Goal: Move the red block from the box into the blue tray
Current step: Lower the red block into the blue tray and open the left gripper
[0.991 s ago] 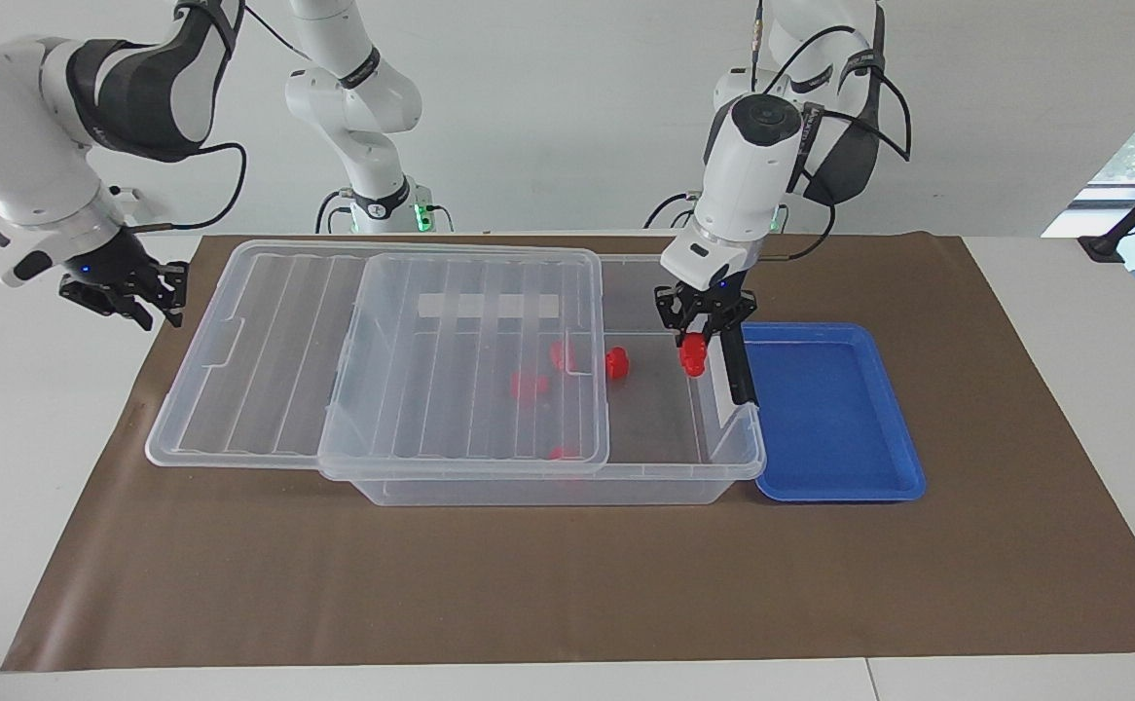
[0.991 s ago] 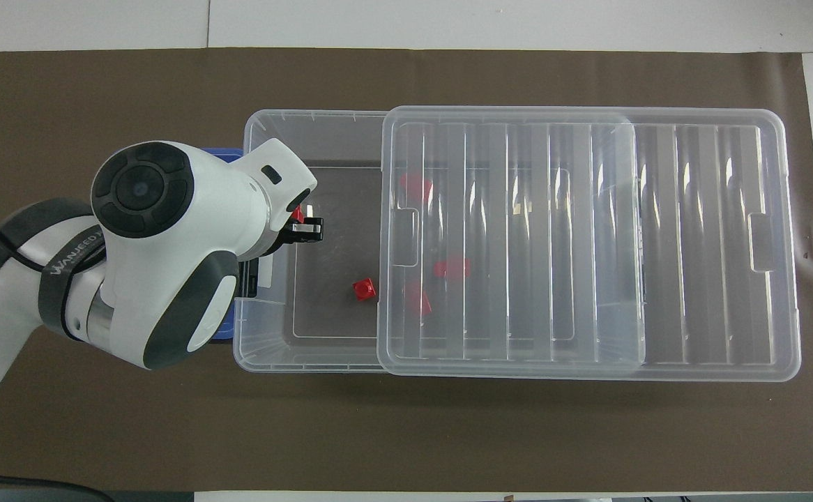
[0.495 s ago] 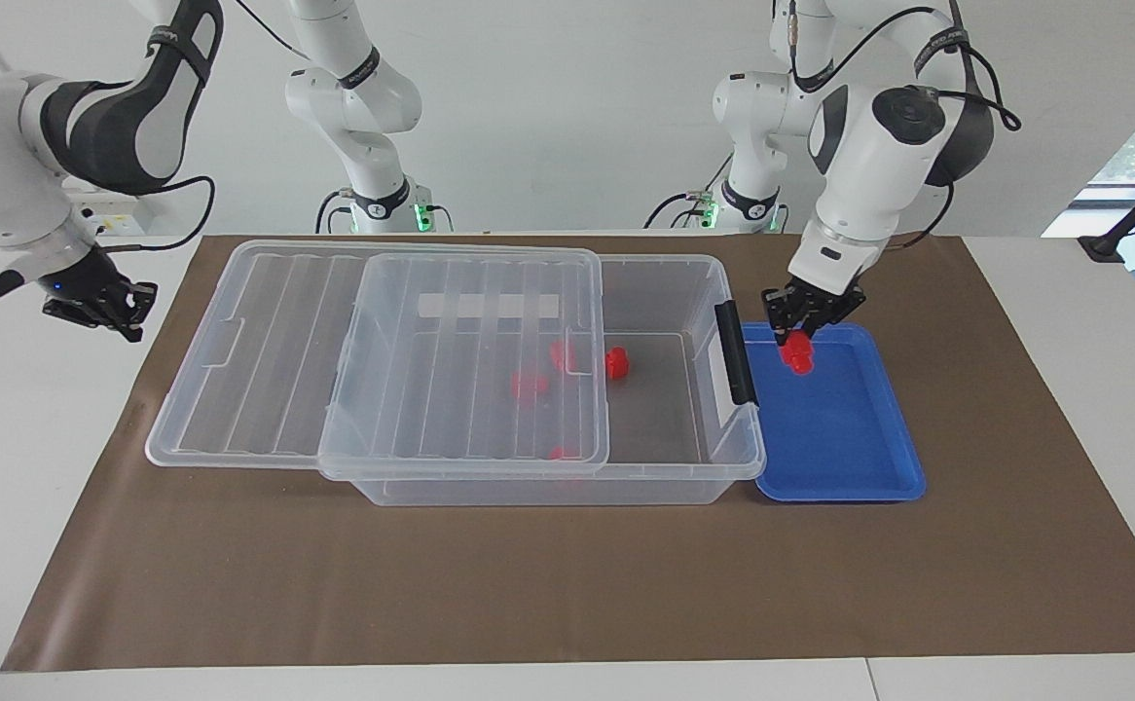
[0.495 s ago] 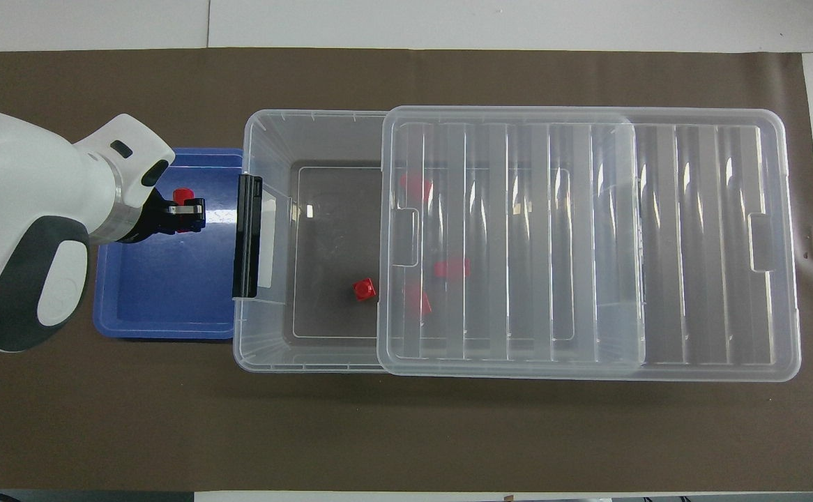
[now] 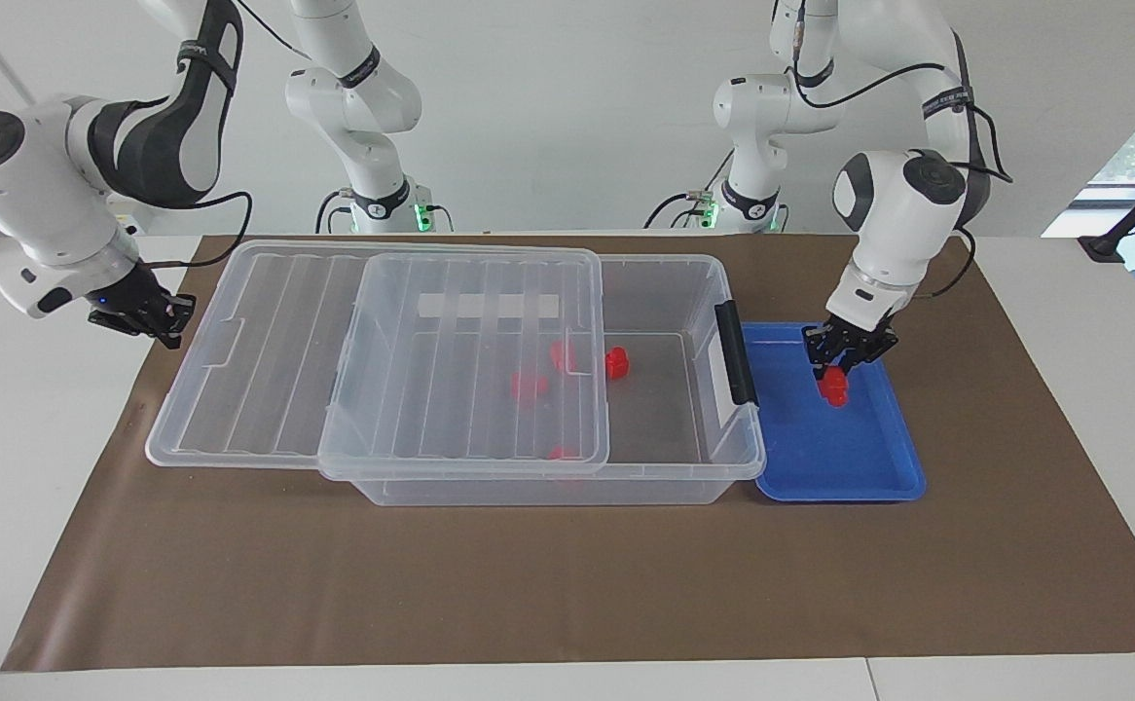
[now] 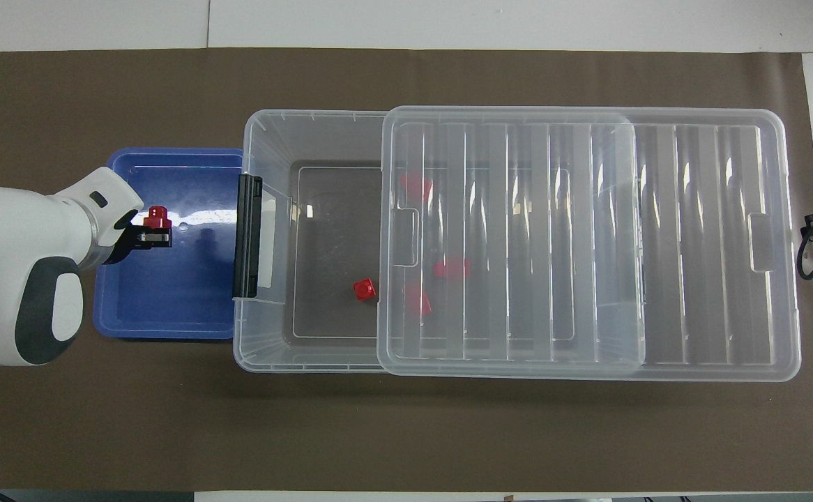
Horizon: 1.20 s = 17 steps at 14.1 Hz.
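My left gripper is above the blue tray, shut on a red block that hangs at its fingertips well clear of the tray floor. The overhead view shows the left gripper, the red block and the tray too. The clear box stands beside the tray, its black latch toward it. Its lid is slid toward the right arm's end. My right gripper waits by the lid's outer end.
One red block lies uncovered on the box floor. Several more lie under the lid. A brown mat covers the table under everything.
My left gripper carried the red block from over the box's open end, past the latch, and down to above the blue tray. My right gripper shifted slightly toward the lid's end.
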Motion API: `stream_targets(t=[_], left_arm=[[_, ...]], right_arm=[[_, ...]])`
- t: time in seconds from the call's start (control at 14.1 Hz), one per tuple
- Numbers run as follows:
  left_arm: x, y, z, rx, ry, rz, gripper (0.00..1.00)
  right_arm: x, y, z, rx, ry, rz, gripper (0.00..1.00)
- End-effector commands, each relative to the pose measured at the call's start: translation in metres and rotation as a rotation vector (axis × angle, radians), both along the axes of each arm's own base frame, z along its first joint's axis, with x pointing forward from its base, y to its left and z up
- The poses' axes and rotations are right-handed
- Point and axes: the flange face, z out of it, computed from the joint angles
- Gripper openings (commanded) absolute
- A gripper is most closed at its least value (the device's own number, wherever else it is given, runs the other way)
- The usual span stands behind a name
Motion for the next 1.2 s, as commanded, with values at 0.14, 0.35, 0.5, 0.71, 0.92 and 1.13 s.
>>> stream_targets(t=[0.14, 0.35, 0.5, 0.71, 0.92, 1.13], left_arm=[[0.015, 0.007, -0.056, -0.002, -0.057, -0.037, 0.0], [0.019, 0.002, -0.071, -0.005, -0.07, -0.044, 0.0], [0.019, 0.002, -0.07, -0.005, -0.061, -0.039, 0.33], [0.015, -0.002, -0.064, -0.002, -0.006, -0.037, 1.0], [0.017, -0.002, -0.038, 0.0, 0.005, -0.04, 1.0], [0.016, -0.004, 0.014, 0.006, 0.049, -0.035, 1.0]], right_arm=[[-0.001, 0.031, 0.0, -0.003, -0.021, -0.034, 0.0], [0.001, 0.04, -0.001, -0.004, -0.023, -0.043, 0.0], [0.003, 0.05, 0.0, -0.005, -0.026, -0.051, 0.0], [0.005, 0.064, -0.001, -0.006, -0.027, -0.075, 0.0], [0.008, 0.081, 0.0, -0.007, -0.031, -0.089, 0.0], [0.009, 0.094, -0.001, -0.008, -0.031, -0.107, 0.0]])
